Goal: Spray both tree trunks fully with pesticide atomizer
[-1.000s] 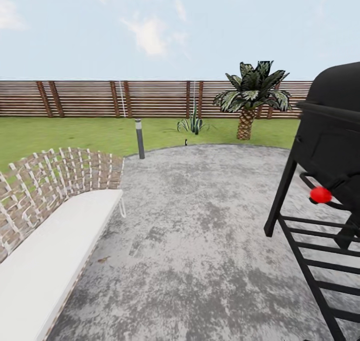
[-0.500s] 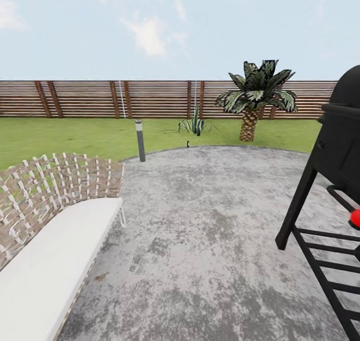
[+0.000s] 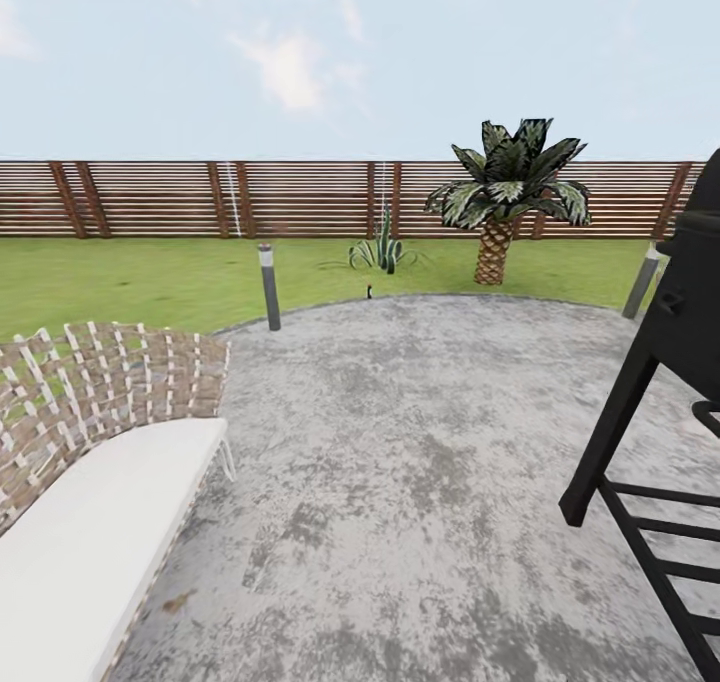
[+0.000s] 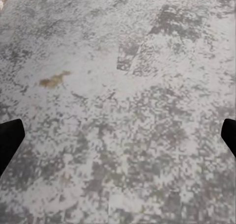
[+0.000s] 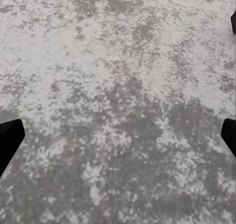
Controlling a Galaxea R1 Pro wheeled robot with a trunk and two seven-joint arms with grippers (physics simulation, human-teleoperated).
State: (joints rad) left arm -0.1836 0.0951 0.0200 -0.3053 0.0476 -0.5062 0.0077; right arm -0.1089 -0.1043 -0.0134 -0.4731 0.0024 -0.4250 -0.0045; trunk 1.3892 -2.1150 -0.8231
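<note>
A tiny dark upright object, which I take for the pesticide atomizer (image 3: 369,290), stands far ahead where the grey patio meets the garden lawn (image 3: 130,282). One tree and its trunk are in view. In the left wrist view my left gripper (image 4: 118,140) is open, its black fingertips (image 4: 10,140) at the frame's two sides over bare patio. In its own wrist view my right gripper (image 5: 118,138) is open too, with dark fingertips (image 5: 10,138) far apart above mottled grey paving and nothing between them.
A woven lounge chair with a white cushion (image 3: 100,502) fills the near left. A black grill on legs (image 3: 660,382) stands at the near right. Two short bollard lights (image 3: 269,287) (image 3: 641,280) edge the patio. A striped-leaf palm-like plant (image 3: 505,192) and a slatted fence (image 3: 150,197) lie beyond.
The whole view has shifted as the camera moved: the grill has slid toward the right edge, its red knob has left the frame, and a second bollard has come into view.
</note>
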